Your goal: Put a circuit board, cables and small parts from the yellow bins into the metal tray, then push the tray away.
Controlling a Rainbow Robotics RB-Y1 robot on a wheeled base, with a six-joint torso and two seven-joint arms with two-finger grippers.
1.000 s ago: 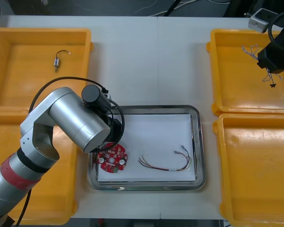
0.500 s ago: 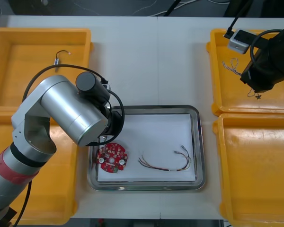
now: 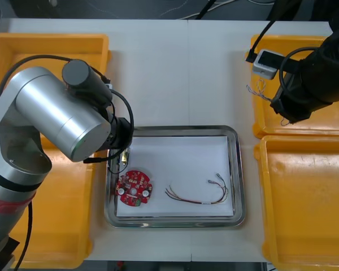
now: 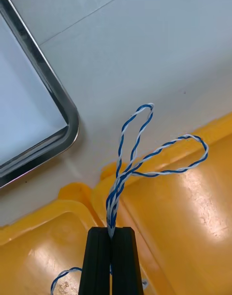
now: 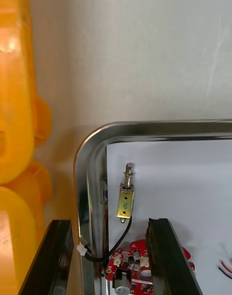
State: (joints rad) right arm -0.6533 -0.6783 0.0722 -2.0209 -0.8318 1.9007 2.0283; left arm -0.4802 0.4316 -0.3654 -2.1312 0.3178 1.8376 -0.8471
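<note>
Right hand [image 4: 111, 231] clamped tight on the twisted blue-and-white cable [image 4: 145, 150], whose loops stick out past the fingertips. The hand hangs over the inner rim of the far right yellow bin [image 3: 259, 127], at 2 o'clock from the metal tray [image 3: 238, 169]. Its black arm reaches in from the 3 o'clock side of the bench [image 3: 181, 73].

Left hand [image 5: 108, 221] wide open, holding nothing, low over the tray's 10 o'clock corner. Its silver forearm is folded across the left yellow bins [image 3: 45, 38].

Small metal part [image 5: 125, 198] lies on the tray's white liner just ahead of the open fingers, black lead trailing. Circuit board [image 3: 133, 189] sits at 6 o'clock of it. Red-and-yellow cable [image 3: 198, 195] at the tray's 5 o'clock.
</note>
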